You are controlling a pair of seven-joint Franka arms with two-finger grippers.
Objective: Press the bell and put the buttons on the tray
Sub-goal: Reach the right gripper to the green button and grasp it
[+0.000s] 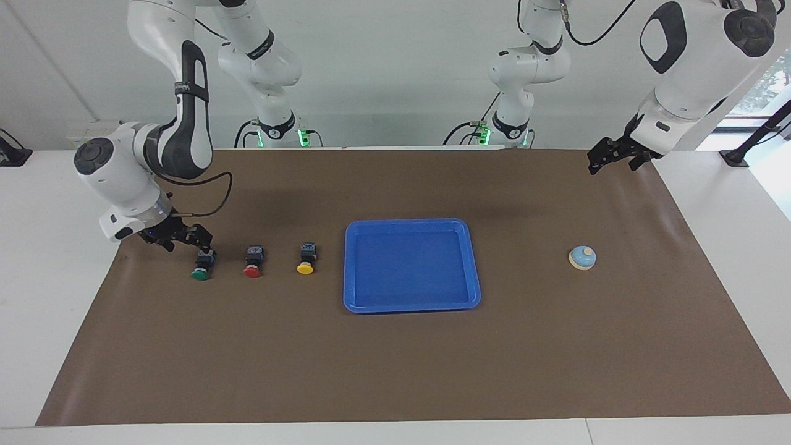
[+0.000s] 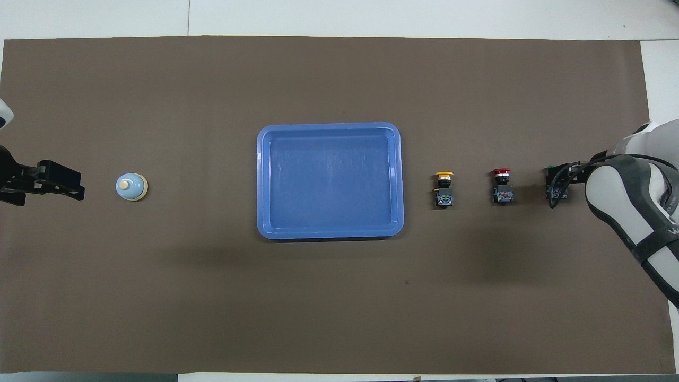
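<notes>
The right gripper (image 1: 185,240) is low over the brown paper mat (image 1: 395,358) at the right arm's end of the table, its black fingers spread wide and holding nothing, their tips right at the black body of the green-capped push-button switch (image 1: 202,264); whether they touch it cannot be told. In the overhead view the right gripper and its black cable cover part of that switch. The left gripper (image 1: 609,156) hangs in the air over the mat's edge at the left arm's end, waiting, its fingers also apart and empty.

Across the middle of the mat runs one row. The green-capped switch, the red-capped push-button switch (image 1: 253,261) and the yellow-capped push-button switch (image 1: 306,259) lie on their sides, well apart, caps pointing away from the robots. Beside the yellow one sits the shallow bright-blue plastic tray (image 1: 352,272) with rounded corners, nothing in it. Toward the left arm's end stands the small light-blue dome bell (image 1: 582,258) with its cream base and knob, well apart from the tray.
</notes>
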